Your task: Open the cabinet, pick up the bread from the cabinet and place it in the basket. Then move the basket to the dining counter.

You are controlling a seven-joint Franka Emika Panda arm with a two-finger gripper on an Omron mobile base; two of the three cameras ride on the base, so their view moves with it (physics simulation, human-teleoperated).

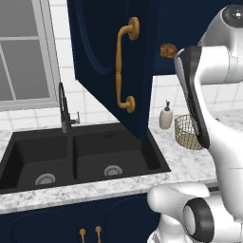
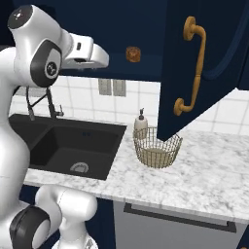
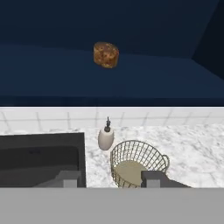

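My open navy blue wall cabinet (image 2: 146, 29) hangs above the white-grey marble counter (image 2: 204, 175), its arched-panel door (image 2: 194, 73) swung out over it. The small golden-brown bun (image 3: 106, 54) sits on the cabinet shelf. Below, the round tan wire-mesh basket (image 2: 156, 147) stands on the counter, with the white soap bottle (image 2: 140, 124) just behind it and the black double sink (image 1: 76, 156) to its left.

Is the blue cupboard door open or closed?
Open. The cupboard door swings out over the sink, and the bread sits inside on the shelf.
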